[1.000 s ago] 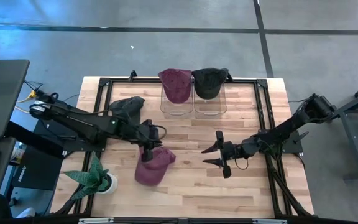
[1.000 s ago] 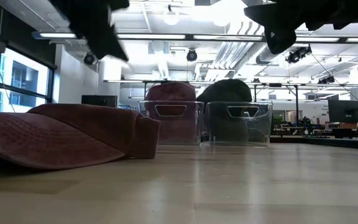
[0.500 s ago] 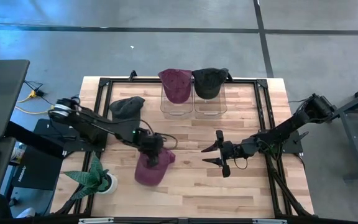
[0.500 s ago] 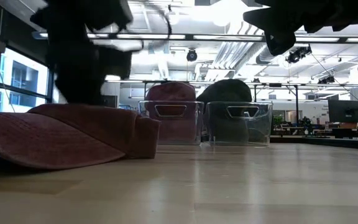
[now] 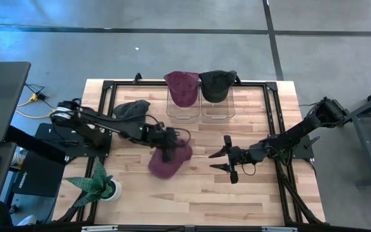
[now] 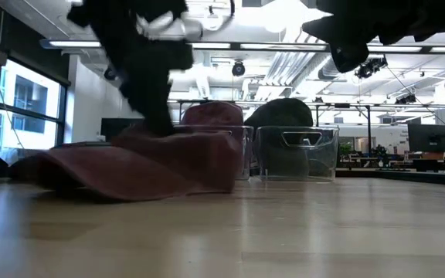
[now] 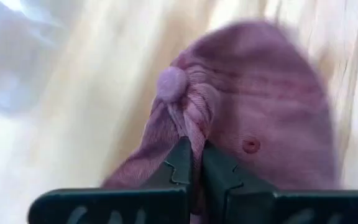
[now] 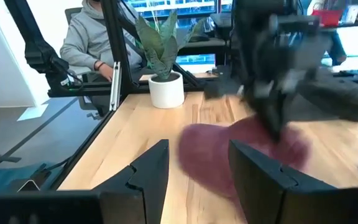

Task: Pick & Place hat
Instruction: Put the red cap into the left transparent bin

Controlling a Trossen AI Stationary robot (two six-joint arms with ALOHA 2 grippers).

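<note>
A maroon cap (image 5: 168, 165) lies left of the table's middle, and shows as well in the low view (image 6: 157, 166) and the left wrist view (image 7: 272, 93). My left gripper (image 5: 171, 149) stands over its crown, shut on the cloth. My right gripper (image 5: 222, 161) hovers open to the cap's right, above the table, touching nothing. In its wrist view the open fingers (image 8: 197, 171) point at the cap (image 8: 241, 146). My left gripper (image 7: 196, 149) pinches a bunched fold of the cap's crown (image 7: 191, 121) between its two fingers, just beside the top button (image 7: 171, 83). The fingers come from above, slanting down. The crown is pulled up into a peak (image 6: 164, 131), and the cap's lower edge (image 6: 130, 193) seems to rest on the table.
Two clear bins (image 5: 184, 111) (image 5: 218, 111) stand at the far middle, a maroon cap (image 5: 181, 87) and a dark cap (image 5: 216, 84) on them. A grey cap (image 5: 132, 109) lies far left. A potted plant (image 5: 98, 183) stands near left. A seated person (image 8: 98, 37) is beyond the table.
My left gripper came down onto the maroon cap's crown, took hold, then moved toward the table's right and far edges. The cap slid along with it, its crown drawn up into a peak.
</note>
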